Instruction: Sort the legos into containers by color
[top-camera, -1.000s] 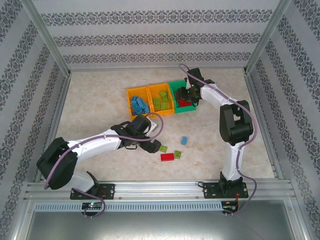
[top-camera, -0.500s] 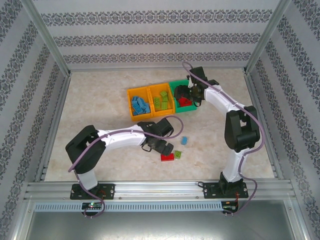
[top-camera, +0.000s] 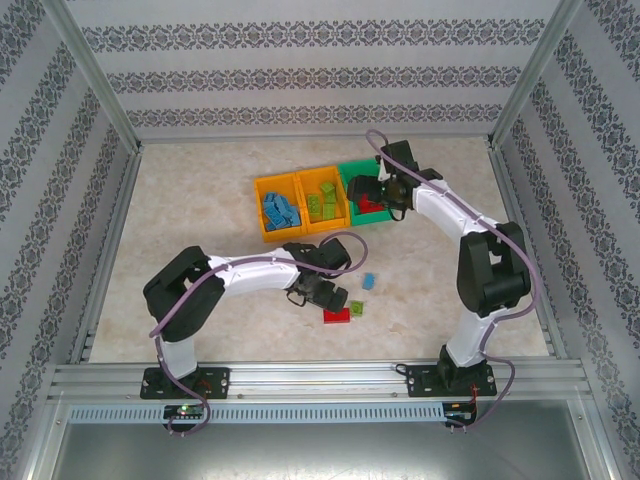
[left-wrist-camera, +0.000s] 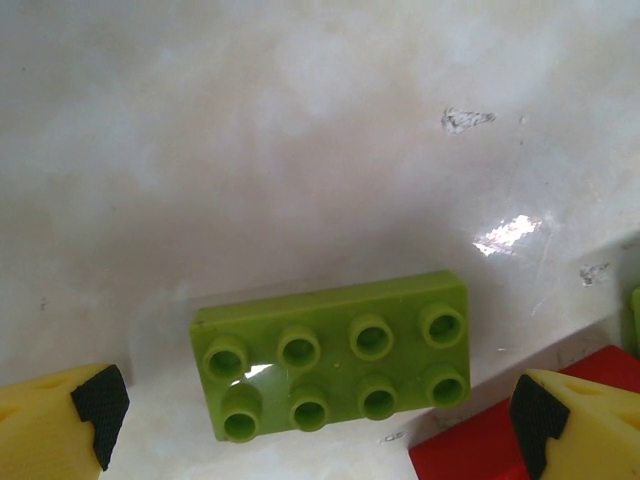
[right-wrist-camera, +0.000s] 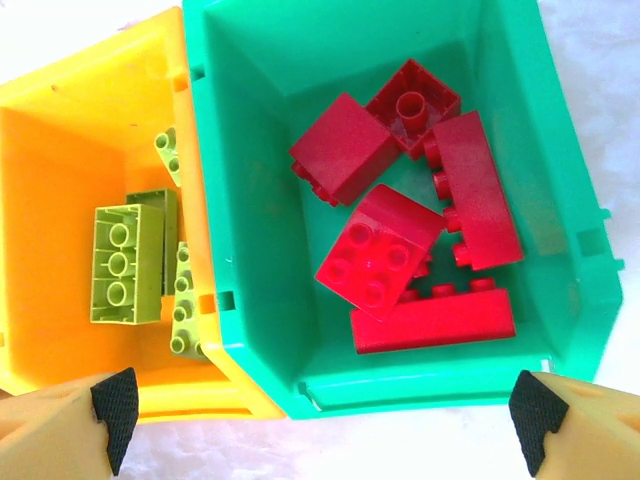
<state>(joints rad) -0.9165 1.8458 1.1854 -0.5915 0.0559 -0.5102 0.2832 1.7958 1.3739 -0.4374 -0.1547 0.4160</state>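
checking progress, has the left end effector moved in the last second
Yes. The left end effector moved right, away from the left orange bin, toward the loose red brick.

**Red brick crowds the lime one**

Bare table (left-wrist-camera: 250, 150) lies open from 9 round through 12 to 3 o'clock of the lime brick (left-wrist-camera: 335, 355). A red brick (left-wrist-camera: 460, 450) sits just beside its 4 o'clock corner, narrowing that side.

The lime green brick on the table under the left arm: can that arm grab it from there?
Probably yes. The left gripper hangs open over the lime green brick, a finger on either side, nothing between. A red brick beside one finger might get nudged.
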